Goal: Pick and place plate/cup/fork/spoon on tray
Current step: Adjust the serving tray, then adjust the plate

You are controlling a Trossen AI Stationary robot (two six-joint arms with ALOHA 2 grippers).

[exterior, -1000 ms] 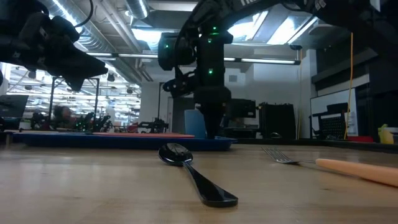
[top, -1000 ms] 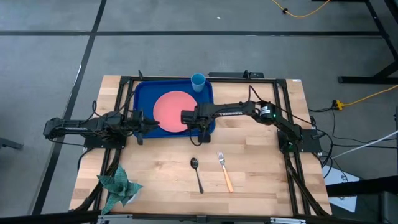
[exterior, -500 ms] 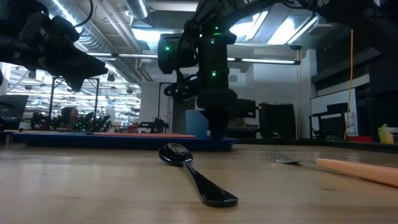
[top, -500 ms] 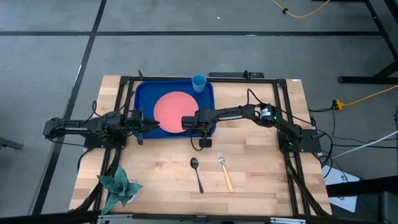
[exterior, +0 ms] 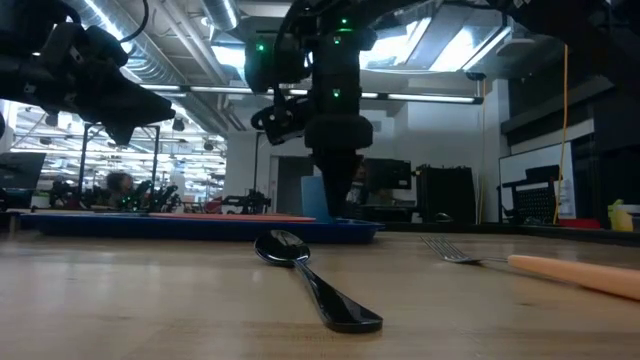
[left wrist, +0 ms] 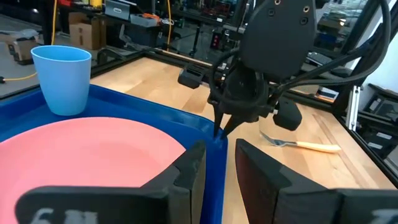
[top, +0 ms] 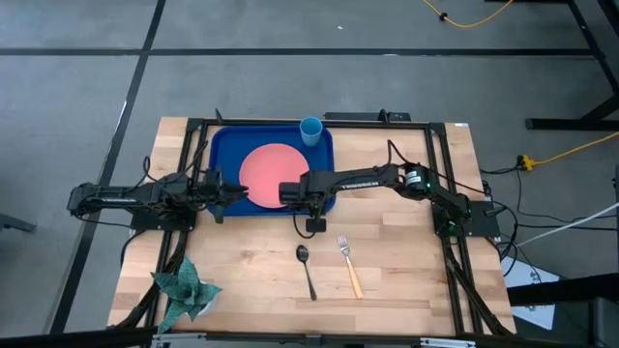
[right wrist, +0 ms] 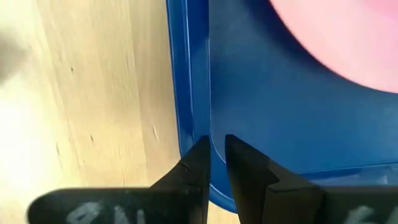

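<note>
The dark-blue tray (top: 224,145) lies at the table's far middle. The salmon-pink plate (top: 269,166) lies flat in it, and the light-blue cup (top: 310,129) stands upright in its far right corner. The dark spoon (top: 306,269) and the tan-handled fork (top: 349,268) lie on the wood near the table's front. My right gripper (top: 296,198) is shut and points down at the tray's near rim (right wrist: 189,93), close to the near right corner. My left gripper (top: 237,191) is slightly open and empty, above the tray's near left part. My right gripper points down from above, its shut fingertips (right wrist: 200,158) at the tray's near rim (right wrist: 198,127) by the near right corner; one tip is over the rim and the other is just inside it. I cannot tell whether they touch the rim.
A green folded-paper figure (top: 184,287) sits at the table's near left corner. Black frame rails (top: 440,174) run along the table's sides and back. Bare wood lies between the tray's near rim and the spoon and fork.
My right gripper has moved from above the plate's right edge toward the table's near edge, to the tray's near rim. The plate, cup, spoon and fork have stayed where they were.
</note>
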